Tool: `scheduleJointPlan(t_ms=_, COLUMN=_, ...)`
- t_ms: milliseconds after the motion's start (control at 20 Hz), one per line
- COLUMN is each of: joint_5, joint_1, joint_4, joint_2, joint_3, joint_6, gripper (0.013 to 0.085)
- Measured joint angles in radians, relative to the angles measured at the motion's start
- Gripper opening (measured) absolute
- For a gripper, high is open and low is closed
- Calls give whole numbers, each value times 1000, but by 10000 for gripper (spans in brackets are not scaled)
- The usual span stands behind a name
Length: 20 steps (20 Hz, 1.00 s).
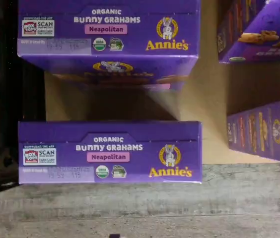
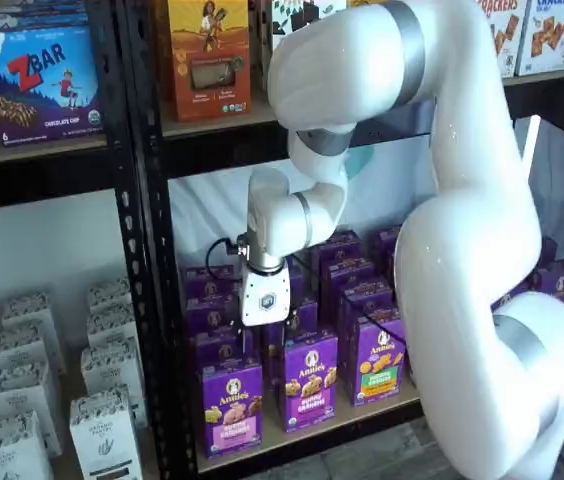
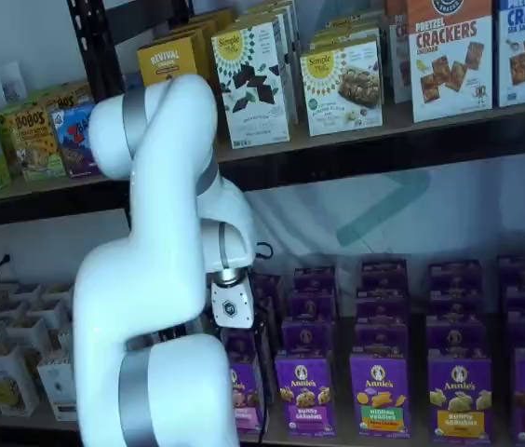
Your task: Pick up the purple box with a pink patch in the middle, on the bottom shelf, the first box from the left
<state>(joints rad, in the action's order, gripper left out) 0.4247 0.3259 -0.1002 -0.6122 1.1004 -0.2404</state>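
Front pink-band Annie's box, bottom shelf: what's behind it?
Behind the purple box stand more purple Annie's cartons in a row going back. The wrist view shows a second Neapolitan carton. The arm covers the rearmost.

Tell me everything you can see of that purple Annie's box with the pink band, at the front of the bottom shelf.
The purple box is a cardboard-looking carton standing upright at the front edge of the bottom shelf, first in its row, more purple cartons behind it. Its front shows a round white rabbit logo, tan snack pieces and a pink band. From the wrist view its top reads "Organic Bunny Grahams, Neapolitan". Nothing grips it.
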Motion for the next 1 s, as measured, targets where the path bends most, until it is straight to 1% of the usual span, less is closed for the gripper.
scheduleJointPlan(t_ms=200, joint_5=20, joint_1=1, joint_4=13, joint_2=-23, joint_3=33, joint_6=-13, gripper=850)
scheduleJointPlan(t_ms=400, joint_5=23, joint_1=0, joint_4=19, joint_2=-33, joint_3=46, joint_6=-18, gripper=850)
scheduleJointPlan(t_ms=750, joint_5=34, joint_1=0, joint_4=14, joint_2=-53, joint_3=69, joint_6=-14, gripper=850)
scheduleJointPlan(t_ms=1000, joint_5=27, joint_1=3, joint_4=8, joint_2=-74, joint_3=85, joint_6=-11, gripper=850)
